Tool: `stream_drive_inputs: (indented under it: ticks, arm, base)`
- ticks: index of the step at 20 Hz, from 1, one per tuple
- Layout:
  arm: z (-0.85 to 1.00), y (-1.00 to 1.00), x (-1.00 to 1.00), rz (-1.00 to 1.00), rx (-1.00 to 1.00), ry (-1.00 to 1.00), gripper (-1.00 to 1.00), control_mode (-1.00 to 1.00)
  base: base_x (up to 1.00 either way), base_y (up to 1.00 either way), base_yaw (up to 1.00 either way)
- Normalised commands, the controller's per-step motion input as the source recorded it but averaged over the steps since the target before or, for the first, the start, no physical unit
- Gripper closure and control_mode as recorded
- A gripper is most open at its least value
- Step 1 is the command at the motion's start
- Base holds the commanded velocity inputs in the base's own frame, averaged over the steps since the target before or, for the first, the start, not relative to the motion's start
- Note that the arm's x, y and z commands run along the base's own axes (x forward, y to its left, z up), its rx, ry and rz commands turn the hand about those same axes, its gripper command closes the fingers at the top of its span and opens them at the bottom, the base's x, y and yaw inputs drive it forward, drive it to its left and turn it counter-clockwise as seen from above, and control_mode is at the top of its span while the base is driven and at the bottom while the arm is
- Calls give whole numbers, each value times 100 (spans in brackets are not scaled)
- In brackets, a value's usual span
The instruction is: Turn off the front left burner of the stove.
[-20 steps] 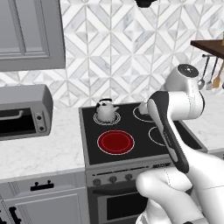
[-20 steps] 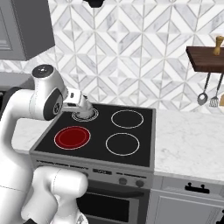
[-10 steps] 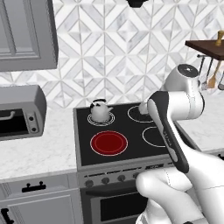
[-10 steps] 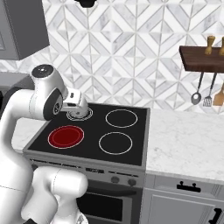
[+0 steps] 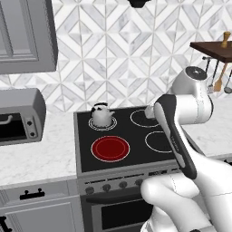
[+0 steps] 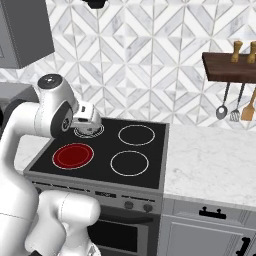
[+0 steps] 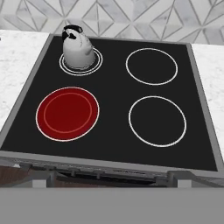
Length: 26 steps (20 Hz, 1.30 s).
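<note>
Glowing red at the front left corner of the stove (image 5: 131, 136), the burner (image 5: 110, 148) is waiting while the gripper is looking down from above; its jaw state is impossible to tell.

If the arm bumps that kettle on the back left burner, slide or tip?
Probably slide: the kettle is squat and wide-based, sitting on smooth black glass of the stove. It looks rigid metal, so no flex. Its rounded body seems hard to pinch; the top handle looks the better hold.
</note>
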Motion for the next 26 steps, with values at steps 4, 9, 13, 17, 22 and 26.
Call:
stream_drive_inputs:
  ticks: [4,9,13,17,22,26]
  arm:
    - [0,24,-16,6,-4,0,-100,-100]
    - [-13,100,-50,35,-36,0,-100,-100]
    - [-26,100,-66,36,-42,0,-100,-100]
    - [-43,99,-69,35,-44,0,-100,-100]
    - [-66,94,-55,39,-57,0,-100,-100]
    - [-77,68,-34,43,-55,0,-100,-100]
  base:
    - [0,0,0]
    - [0,0,0]
    - [0,0,0]
    - [0,0,0]
    - [0,0,0]
    - [0,0,0]
